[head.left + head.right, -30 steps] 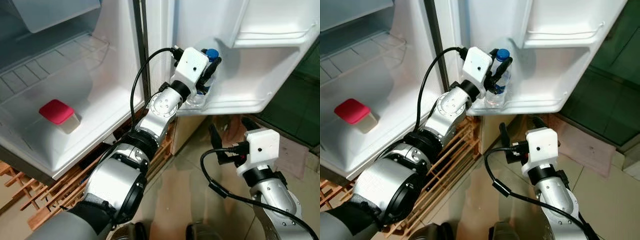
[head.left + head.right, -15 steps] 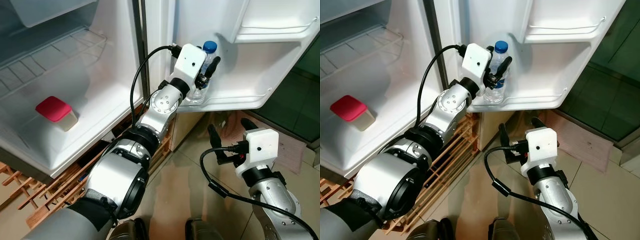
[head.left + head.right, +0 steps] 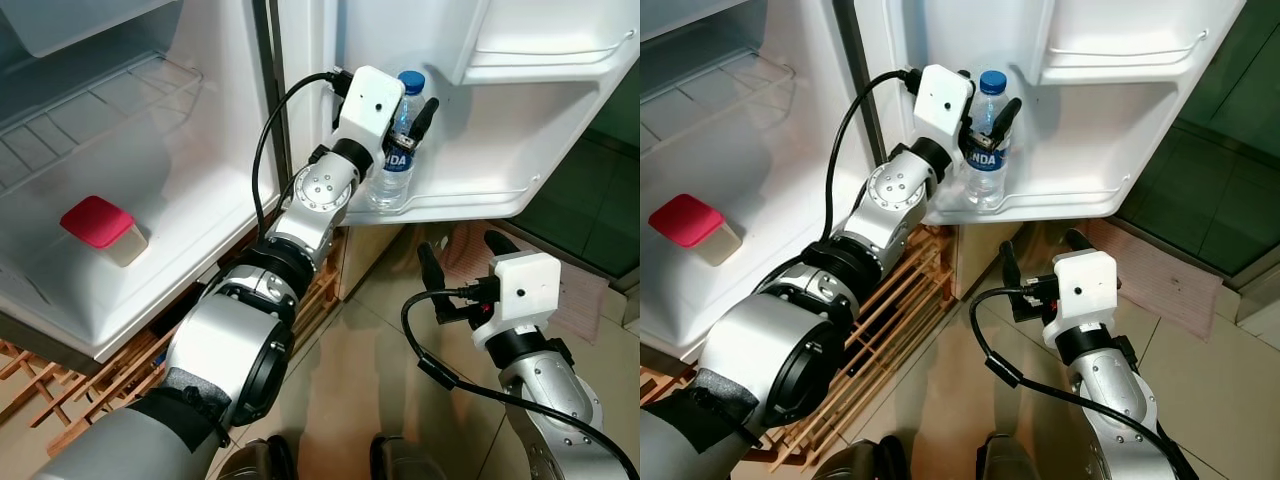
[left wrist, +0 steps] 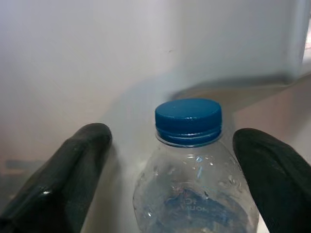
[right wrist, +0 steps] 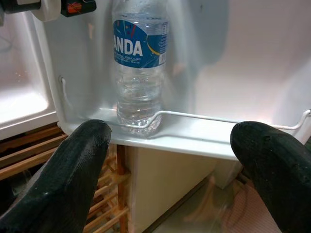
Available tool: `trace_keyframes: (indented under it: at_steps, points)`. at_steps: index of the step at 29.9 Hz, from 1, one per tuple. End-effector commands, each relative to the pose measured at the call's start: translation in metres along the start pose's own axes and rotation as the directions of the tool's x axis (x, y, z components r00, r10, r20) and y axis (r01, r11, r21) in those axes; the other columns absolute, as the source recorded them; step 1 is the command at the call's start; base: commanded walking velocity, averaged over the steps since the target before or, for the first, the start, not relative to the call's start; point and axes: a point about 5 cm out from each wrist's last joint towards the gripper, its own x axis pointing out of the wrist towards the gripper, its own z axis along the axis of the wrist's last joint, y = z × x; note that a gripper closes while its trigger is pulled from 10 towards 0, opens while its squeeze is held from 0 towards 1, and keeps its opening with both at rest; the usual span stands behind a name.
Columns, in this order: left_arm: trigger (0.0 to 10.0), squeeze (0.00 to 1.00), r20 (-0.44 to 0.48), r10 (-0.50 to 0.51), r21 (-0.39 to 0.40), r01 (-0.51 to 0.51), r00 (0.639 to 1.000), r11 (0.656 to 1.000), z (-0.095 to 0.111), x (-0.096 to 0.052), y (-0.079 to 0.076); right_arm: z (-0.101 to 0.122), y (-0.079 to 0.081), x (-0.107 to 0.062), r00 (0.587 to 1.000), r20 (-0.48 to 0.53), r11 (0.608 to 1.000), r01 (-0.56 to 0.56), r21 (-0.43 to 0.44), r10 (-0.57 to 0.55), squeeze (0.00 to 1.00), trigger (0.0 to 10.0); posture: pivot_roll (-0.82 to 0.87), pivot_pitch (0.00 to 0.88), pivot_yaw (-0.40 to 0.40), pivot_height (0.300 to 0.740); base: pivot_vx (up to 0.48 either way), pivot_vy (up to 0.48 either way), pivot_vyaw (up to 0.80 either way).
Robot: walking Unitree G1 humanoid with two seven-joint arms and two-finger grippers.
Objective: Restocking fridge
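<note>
Now the water bottle is stood upright on the door shelf; left gripper fingers spread wide, drawn back w/ gaps both sides. Placement judged done.

Water bottle on door shelf

The water bottle stands upright in the fridge door's lower shelf, behind its wire rail, with the left gripper straddling its neck. Below that shelf hangs the right gripper. Left of the door, a lidded container sits on the fridge's inner shelf.
</note>
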Motion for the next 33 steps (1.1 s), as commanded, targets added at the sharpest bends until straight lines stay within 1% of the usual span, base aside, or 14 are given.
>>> trace_keyframes:
  at_steps: [1,3,9,10,11,14,18,20,21,22,23,25,29,33]
  points:
    - [10.0,1.00,0.030,0.037,0.013,-0.037,0.999,0.999,0.011,0.003,0.013,-0.001,-0.001,0.000,1.000,-0.002,1.000,0.010,-0.001,-0.010,0.00,10.0,-0.31,0.132,0.022,0.727,0.000,0.000,0.00]
    - [10.0,1.00,0.086,0.053,-0.012,-0.052,0.995,0.999,0.021,0.002,0.024,-0.003,0.000,0.002,1.000,-0.002,1.000,0.001,-0.012,-0.001,0.00,10.0,-0.30,0.110,0.021,0.727,0.000,0.000,0.00]
    - [10.0,1.00,0.096,-0.002,-0.048,0.007,0.995,0.999,0.017,-0.005,0.021,-0.005,-0.003,0.007,1.000,0.004,1.000,0.016,-0.020,-0.016,0.00,10.0,-0.29,0.089,0.023,0.727,0.000,0.000,0.00]
    - [10.0,0.71,0.089,-0.016,-0.056,0.021,0.996,0.998,0.014,-0.009,0.020,-0.006,-0.004,0.008,1.000,0.004,1.000,0.019,-0.021,-0.019,0.00,10.0,-0.28,0.080,0.021,0.727,0.000,0.000,0.00]
    - [10.0,0.00,0.078,-0.025,-0.057,0.030,0.997,0.998,0.010,-0.013,0.021,-0.006,-0.004,0.009,1.000,0.005,1.000,0.022,-0.021,-0.022,0.00,10.0,-0.28,0.077,0.020,0.727,0.000,0.000,0.00]
    - [10.0,0.00,0.025,-0.040,-0.115,0.042,0.999,0.992,-0.002,-0.025,0.022,-0.010,-0.006,0.013,1.000,0.002,0.999,0.025,-0.020,-0.025,0.00,10.0,-0.25,0.065,0.014,0.727,0.000,0.000,0.00]
    - [10.0,0.00,-0.015,-0.059,-0.161,0.056,0.998,0.985,-0.009,-0.033,0.021,-0.012,-0.005,0.015,1.000,0.000,1.000,0.018,-0.022,-0.018,0.00,10.0,-0.25,0.055,0.014,0.727,0.000,0.000,0.00]
    - [10.0,0.00,-0.051,-0.091,-0.187,0.080,0.995,0.979,-0.014,-0.044,0.020,-0.014,-0.005,0.017,1.000,0.001,1.000,0.019,-0.021,-0.019,0.00,10.0,-0.23,0.040,0.016,0.727,0.000,0.000,0.00]
    - [10.0,0.00,-0.062,-0.101,-0.193,0.088,0.993,0.977,-0.016,-0.048,0.020,-0.014,-0.005,0.017,1.000,0.001,1.000,0.020,-0.021,-0.020,0.00,10.0,-0.23,0.040,0.016,0.727,0.000,0.000,0.00]
    - [10.0,0.00,-0.092,-0.129,-0.173,0.112,0.987,0.979,-0.021,-0.063,0.020,-0.015,-0.006,0.020,1.000,0.007,0.999,0.029,-0.019,-0.029,0.00,10.0,-0.21,0.029,0.017,0.727,0.000,0.000,0.00]
    - [10.0,0.00,-0.092,-0.129,-0.173,0.112,0.987,0.979,-0.021,-0.063,0.020,-0.015,-0.006,0.020,1.000,0.007,0.999,0.029,-0.019,-0.029,0.00,10.0,-0.21,0.029,0.017,0.727,0.000,0.000,0.00]
    - [10.0,0.00,-0.143,-0.157,-0.188,0.129,0.977,0.974,-0.028,-0.075,0.017,-0.016,-0.006,0.023,0.999,0.010,0.999,0.032,-0.018,-0.032,0.00,10.0,-0.21,0.024,0.017,0.727,0.000,0.000,0.00]
    - [10.0,0.00,-0.172,-0.180,-0.198,0.146,0.968,0.969,-0.032,-0.086,0.013,-0.017,-0.005,0.025,0.999,0.014,0.999,0.029,-0.021,-0.029,0.00,10.0,-0.20,0.017,0.017,0.727,0.000,0.000,0.00]
    - [10.0,0.00,-0.226,-0.184,-0.210,0.137,0.957,0.968,-0.038,-0.107,0.013,-0.018,-0.007,0.028,0.999,0.020,0.999,0.031,-0.025,-0.031,0.00,10.0,-0.19,0.012,0.014,0.727,0.000,0.000,0.00]
